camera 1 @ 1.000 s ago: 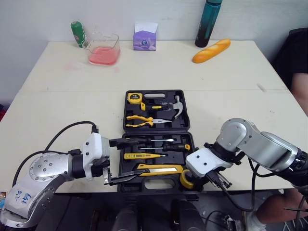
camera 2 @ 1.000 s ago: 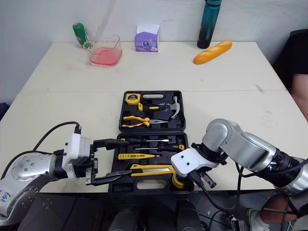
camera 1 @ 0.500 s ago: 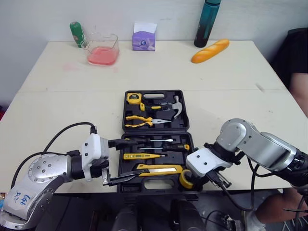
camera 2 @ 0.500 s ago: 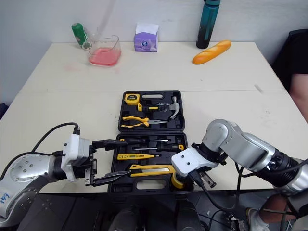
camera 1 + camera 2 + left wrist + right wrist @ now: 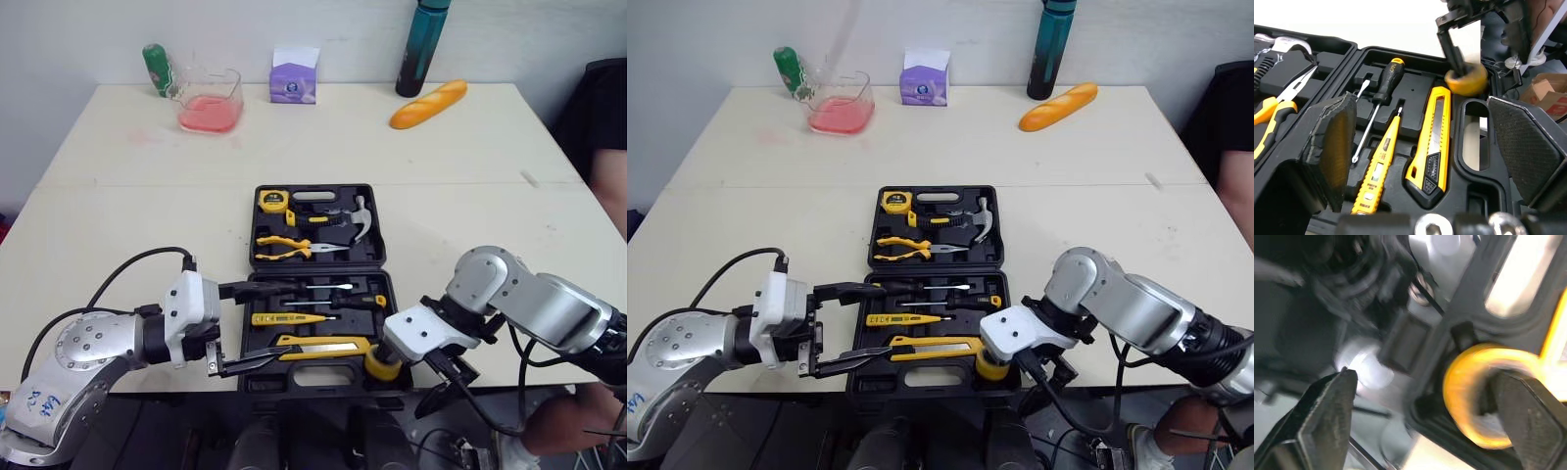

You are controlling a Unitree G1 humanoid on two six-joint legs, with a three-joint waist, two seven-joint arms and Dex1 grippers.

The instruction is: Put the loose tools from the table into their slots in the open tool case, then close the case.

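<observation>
Centrally: black tool case [image 5: 1413, 95], open and flat on the pale table [image 5: 470, 166], middle of the frame.

Upper half of case: yellow tape measure [image 5: 275, 200] at upper left; yellow-handled pliers [image 5: 294, 246] beneath it; hammer [image 5: 359, 217] at right. All seated in moulded slots.

Lower half of case: screwdrivers [image 5: 328, 286] along the top row; yellow tester pen [image 5: 289, 317] below; yellow utility knife [image 5: 328, 344] lowest, lying lengthwise.

Yellow tape roll [image 5: 380, 364]: lower right corner of the case, just beside the knife's right end. Whether fully down in its recess, cannot tell.

Left gripper [image 5: 269, 321]: lower left of centre, spread wide, holding nothing. Reaching in over the left edge of the lower half, one finger by the screwdriver row, the other by the knife's left end.

Right gripper [image 5: 1425, 382]: lower right of the frame, at the roll. Spread wide, one of its fingers [image 5: 1449, 44] dipping into the roll's hole, the other well apart from it.

Far side of table, top of the frame, left to right: green bottle [image 5: 157, 69], clear container [image 5: 211, 100] with pink contents, purple tissue box [image 5: 295, 75], dark teal bottle [image 5: 413, 47], bread loaf [image 5: 428, 104]. All well apart from the case.

Right edge of frame: dark sleeve [image 5: 607, 127] of a person.
</observation>
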